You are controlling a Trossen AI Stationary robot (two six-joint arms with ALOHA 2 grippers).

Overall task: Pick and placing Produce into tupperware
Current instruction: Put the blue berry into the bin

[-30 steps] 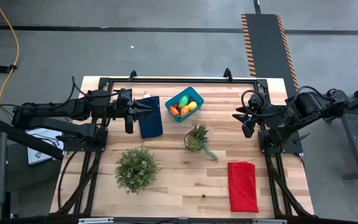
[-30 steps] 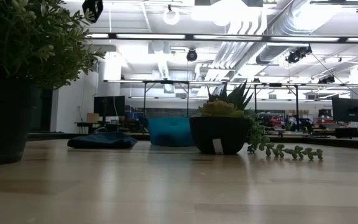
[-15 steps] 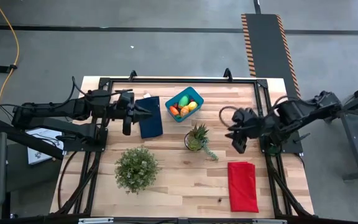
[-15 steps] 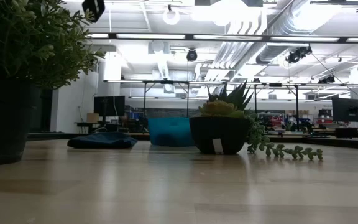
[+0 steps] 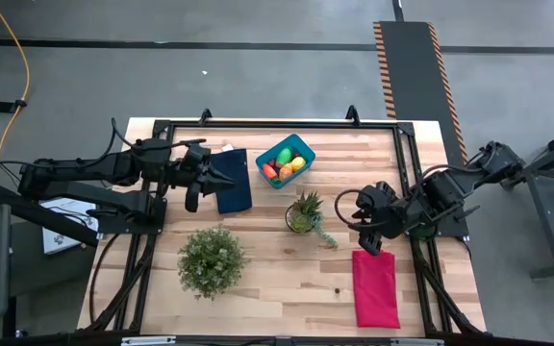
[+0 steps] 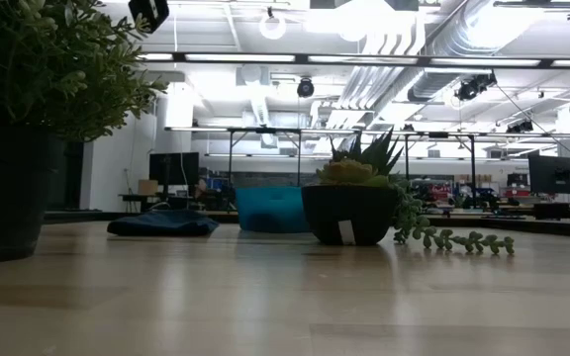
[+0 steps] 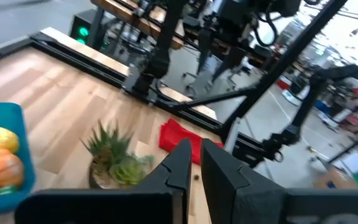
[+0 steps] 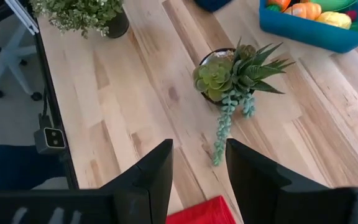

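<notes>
You've got the table [image 5: 258, 288] in full from the high view only; the low view sees just its near boards, w/ the room behind. Left arm reaches in from the table's left side, left gripper [image 5: 221, 176] over the dark blue cloth [image 5: 234, 192], jaws nearly closed w/ a thin slit showing in its wrist view, nothing in them. Right arm comes in from the right, right gripper [image 5: 362, 223] above bare wood just off the red cloth [image 5: 376, 288], near the spiky plant [image 5: 303, 211]; jaws part open, empty. Only a dark piece of the left gripper shows in the low view, at the top left; the right gripper doesn't.

Bushy plant [image 5: 213, 259] sits front-left; in the low view it's cut off at the frame edge. Red cloth there is only a sliver at the right edge.

Tub [image 5: 286, 160] is at the back centre, just beside the blue cloth, apart from both grippers. Produce [image 5: 284, 164] lies inside it: green, orange and yellow pieces packed touching, hard to tell apart from above. Left wrist view cuts the tub at the frame edge; right wrist view shows much of it, cut off at the top edge. Low view: tub partly behind the spiky plant's pot, contents hidden by its wall.

A white tag is on that pot; you can't read it.
</notes>
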